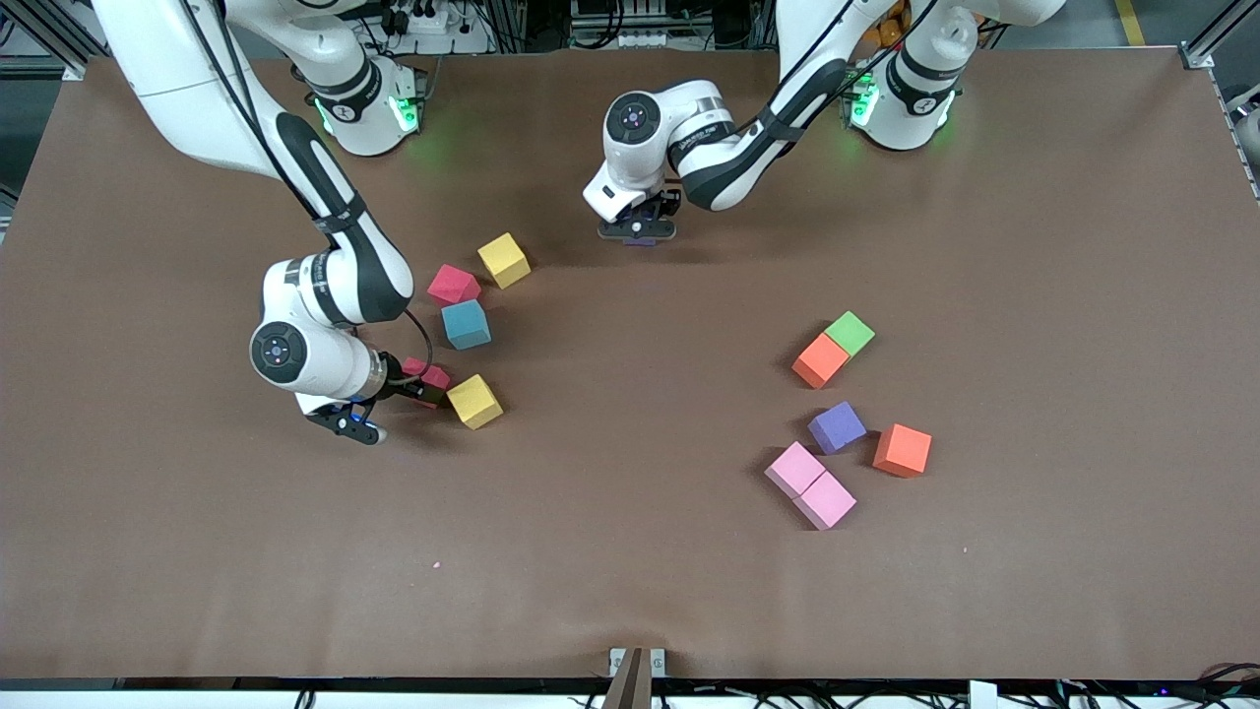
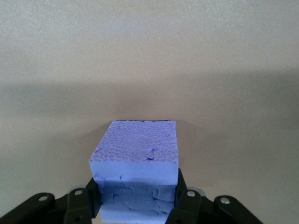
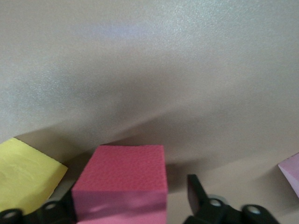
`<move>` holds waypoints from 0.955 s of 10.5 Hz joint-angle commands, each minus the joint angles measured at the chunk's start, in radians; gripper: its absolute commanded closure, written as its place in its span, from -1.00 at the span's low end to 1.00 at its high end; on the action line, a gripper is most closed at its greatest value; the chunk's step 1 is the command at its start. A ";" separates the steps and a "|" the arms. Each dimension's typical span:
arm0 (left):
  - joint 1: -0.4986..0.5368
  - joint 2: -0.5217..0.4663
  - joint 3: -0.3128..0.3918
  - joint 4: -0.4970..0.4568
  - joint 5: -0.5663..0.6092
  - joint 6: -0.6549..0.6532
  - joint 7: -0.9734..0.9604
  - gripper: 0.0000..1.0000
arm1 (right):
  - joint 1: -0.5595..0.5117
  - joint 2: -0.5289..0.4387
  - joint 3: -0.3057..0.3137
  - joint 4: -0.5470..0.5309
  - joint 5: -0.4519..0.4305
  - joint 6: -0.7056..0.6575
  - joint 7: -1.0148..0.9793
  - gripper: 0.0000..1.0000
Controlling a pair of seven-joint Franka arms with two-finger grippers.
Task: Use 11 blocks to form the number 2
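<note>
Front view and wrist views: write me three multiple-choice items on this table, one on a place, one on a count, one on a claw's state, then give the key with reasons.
1. Which cube lies right against the green cube?
A. an orange cube
B. a pink cube
C. the sky-blue cube

2. How many yellow cubes are on the table?
A. one
B. two
C. three

3. What is the state of the right claw?
A. shut on a yellow cube
B. open around a red cube
C. raised high over bare table

Key:
1 A, since the orange cube's side meets the green one's.
2 B, since one lies by the sky-blue cube's group and one beside the right claw.
3 B, since the right wrist view shows a gap between the cube and one finger.

Meanwhile the left claw has a purple cube between its fingers.
</note>
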 commanded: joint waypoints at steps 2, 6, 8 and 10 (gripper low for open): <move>-0.005 0.001 0.001 0.117 0.007 -0.165 -0.047 -1.00 | 0.012 -0.012 0.001 -0.015 -0.019 0.021 0.021 0.86; 0.063 -0.050 0.003 0.228 0.007 -0.354 -0.047 -1.00 | 0.019 -0.079 0.007 0.008 -0.018 -0.053 0.020 0.85; 0.190 -0.056 0.001 0.251 0.007 -0.400 -0.041 -1.00 | 0.085 -0.110 0.012 0.046 -0.015 -0.142 0.024 0.85; 0.294 -0.056 0.004 0.279 0.024 -0.401 -0.015 -1.00 | 0.169 -0.145 0.012 0.048 -0.013 -0.189 0.029 0.85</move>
